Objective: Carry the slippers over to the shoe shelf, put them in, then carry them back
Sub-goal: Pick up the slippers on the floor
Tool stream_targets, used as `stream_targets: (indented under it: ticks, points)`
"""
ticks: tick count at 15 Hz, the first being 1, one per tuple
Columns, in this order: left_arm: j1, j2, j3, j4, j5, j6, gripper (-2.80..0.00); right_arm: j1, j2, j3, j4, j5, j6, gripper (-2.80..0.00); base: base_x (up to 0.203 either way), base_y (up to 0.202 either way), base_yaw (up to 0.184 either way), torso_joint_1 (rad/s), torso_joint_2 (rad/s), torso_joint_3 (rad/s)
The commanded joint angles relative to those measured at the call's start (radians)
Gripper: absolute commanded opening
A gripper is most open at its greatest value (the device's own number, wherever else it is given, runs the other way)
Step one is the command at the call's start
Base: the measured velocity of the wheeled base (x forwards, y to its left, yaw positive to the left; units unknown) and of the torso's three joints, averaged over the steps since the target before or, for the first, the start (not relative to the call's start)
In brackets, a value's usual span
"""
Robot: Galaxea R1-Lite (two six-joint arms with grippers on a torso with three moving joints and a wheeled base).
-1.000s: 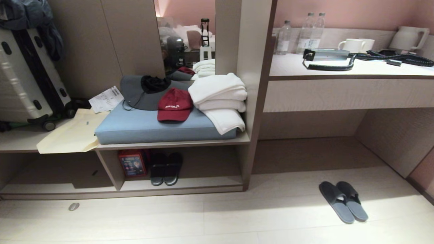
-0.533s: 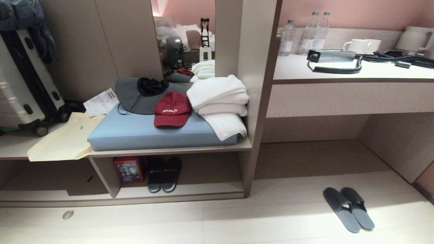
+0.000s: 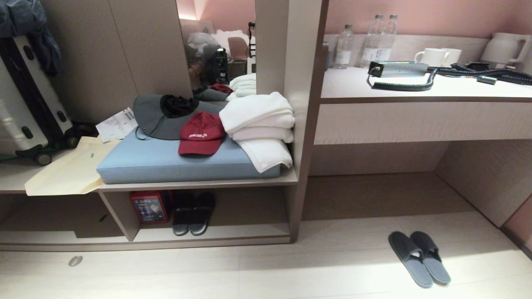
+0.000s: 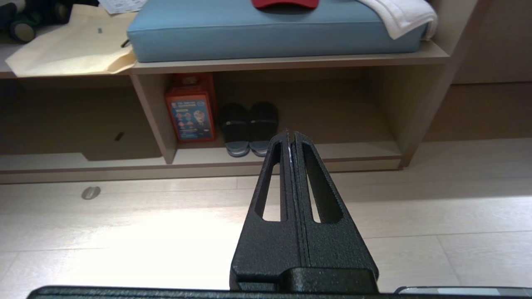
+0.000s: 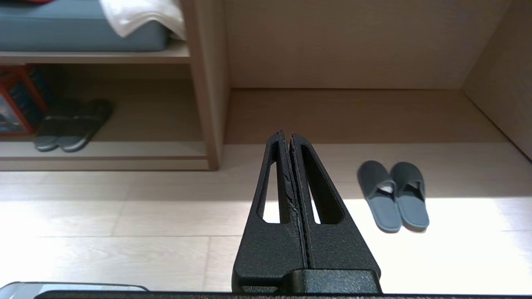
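Grey-blue slippers [image 3: 419, 258] lie paired on floor, lower right of head view, well apart from the shoe shelf [image 3: 216, 234] at lower left. Left gripper [image 4: 290, 133] and right gripper [image 5: 286, 135] clenched empty. Approach step; next, reach and grasp.

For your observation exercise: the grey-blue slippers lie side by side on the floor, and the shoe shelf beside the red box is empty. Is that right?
Not quite. The shoe shelf is not empty: a dark pair with pale sole rims stands there beside the red box, as the head view shows. The slippers do lie side by side on the floor.
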Motion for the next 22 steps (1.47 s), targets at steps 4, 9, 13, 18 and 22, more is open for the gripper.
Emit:
stream_targets:
  ticks: [4,9,13,18,22]
  points:
    - [0.002,0.001,0.002,0.0,-0.001,0.0,-2.8,0.0,0.0,0.0,0.0,0.0,0.0,-2.8,0.0,-0.196,0.003,0.001,0.01,0.003]
    - [0.0,0.001,0.0,0.0,0.001,0.0,-2.8,0.0,0.0,0.0,0.0,0.0,0.0,-2.8,0.0,-0.196,0.003,0.003,0.0,0.002]
    - [0.0,0.001,0.0,0.0,-0.001,0.0,-2.8,0.0,0.0,0.0,0.0,0.0,0.0,-2.8,0.0,-0.198,0.001,0.001,0.0,0.002]
    - [0.0,0.001,0.0,0.0,-0.001,0.0,-2.8,0.0,0.0,0.0,0.0,0.0,0.0,-2.8,0.0,-0.198,0.003,0.003,0.0,0.0]
    - [0.002,0.001,0.0,0.0,-0.001,0.0,-2.8,0.0,0.0,0.0,0.0,0.0,0.0,-2.8,0.0,-0.197,0.003,0.003,0.0,0.002]
